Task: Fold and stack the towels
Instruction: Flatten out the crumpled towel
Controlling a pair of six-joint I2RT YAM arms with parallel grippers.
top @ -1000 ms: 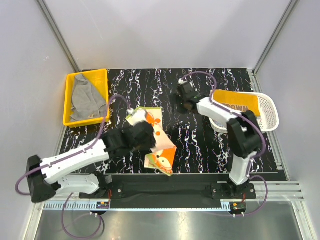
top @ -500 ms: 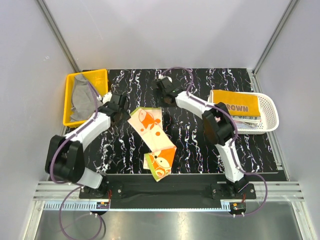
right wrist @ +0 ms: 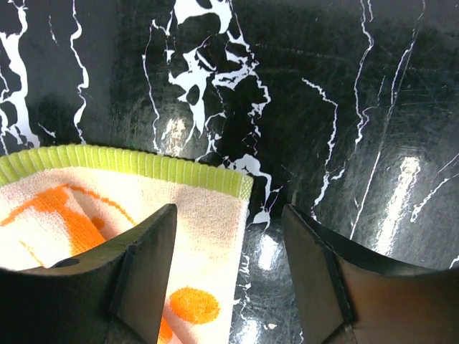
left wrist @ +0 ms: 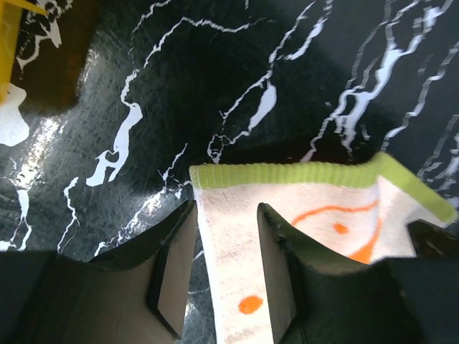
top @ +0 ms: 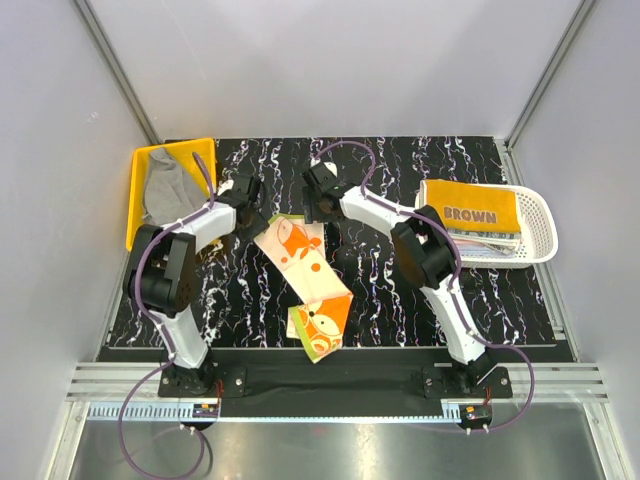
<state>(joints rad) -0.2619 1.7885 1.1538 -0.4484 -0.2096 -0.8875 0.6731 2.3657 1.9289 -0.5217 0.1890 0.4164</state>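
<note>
Both tools hang open over the far end of the cream and orange towel (top: pixel 303 262), and neither grips anything. The left tool (left wrist: pixel 224 276) straddles the towel's far left corner, with cloth lying flat between its fingers and the green hem just ahead of them. The right tool (right wrist: pixel 229 279) straddles the far right corner, its fingers well apart. The towel lies at the middle of the table (top: pixel 400 160), slanting from the far middle towards the near edge, and its near end is already turned over on itself. A grey towel (top: pixel 165 195) sits crumpled in the yellow bin (top: pixel 140 238) at the far left corner. An orange lettered towel (top: pixel 470 212) lies flat on top of the white basket (top: pixel 535 240) at the right edge, apparently folded. The step in hand looks like the fold of the middle towel, at the point of taking hold of its two far corners. The next move probably calls for both tools to drop onto the table and pinch their corners together. Since the cloth lies flat on a slick top, each would need to gather some hem between its pads. Both would then lift evenly and carry the far end towards the near edge, so that the hem stays straight.
</note>
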